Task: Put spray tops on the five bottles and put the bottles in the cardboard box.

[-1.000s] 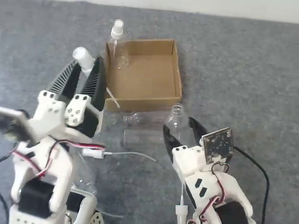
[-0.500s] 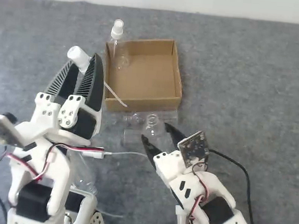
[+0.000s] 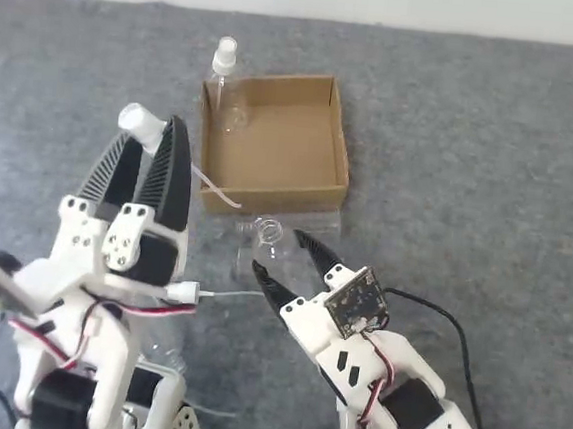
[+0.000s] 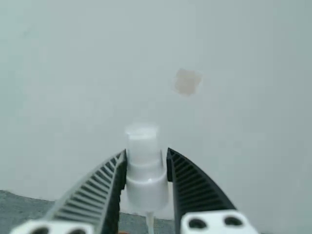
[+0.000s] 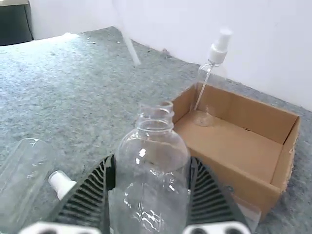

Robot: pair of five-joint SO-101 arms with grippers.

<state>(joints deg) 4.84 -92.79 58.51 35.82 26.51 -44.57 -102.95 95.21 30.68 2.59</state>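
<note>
1. The open bottle (image 5: pixel 151 170) had no top on its mouth. It was just in front of the cardboard box (image 3: pixel 273 191), near the front wall but outside it
2. The right claw (image 3: pixel 276 251) was squeezed onto the open bottle, with one black finger pressed on each side of its clear body
3. The spray top (image 4: pixel 144 165) was up in the air. In the high view it was to the left of the cardboard box, and its thin tube (image 3: pixel 214 186) stuck out below the fingers toward the box's front corner
4. The left claw (image 4: pixel 145 163) was almost closed, and its two ribbed fingers pinched the spray top between them
5. A finished bottle (image 3: pixel 225 79) with a white sprayer on it stood up straight inside the cardboard box, in the back left corner as the high view showed it
6. Another clear bottle (image 5: pixel 22 168) lay on its side on the grey carpet (image 3: pixel 474 141), close to the right claw
7. A loose spray top (image 3: pixel 185 291) with a long thin tube lay on the carpet between the two arms
</note>
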